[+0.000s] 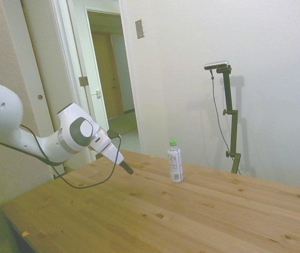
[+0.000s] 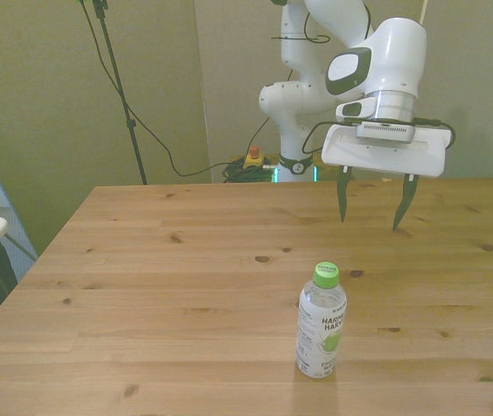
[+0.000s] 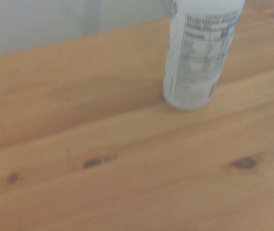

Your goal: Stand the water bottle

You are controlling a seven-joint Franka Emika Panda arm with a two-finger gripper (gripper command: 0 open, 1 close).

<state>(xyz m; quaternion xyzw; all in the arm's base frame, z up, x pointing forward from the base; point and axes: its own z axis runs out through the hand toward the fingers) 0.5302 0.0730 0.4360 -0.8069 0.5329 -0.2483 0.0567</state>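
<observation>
Table: the light wooden plank table [image 2: 142, 286] carries one item.
Arm: my white gripper [image 2: 374, 208] hangs above the table, well apart from the bottle.
Fingers: my two dark fingers [image 2: 342, 195] are spread wide, holding nothing.
Bottle: the small clear plastic water bottle [image 2: 321, 322] with green screw cap stands upright on the table, nearer the camera-side edge in the front view.

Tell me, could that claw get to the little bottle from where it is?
Probably yes: the open gripper hangs above bare table, apart from the upright water bottle, with nothing between them.
</observation>
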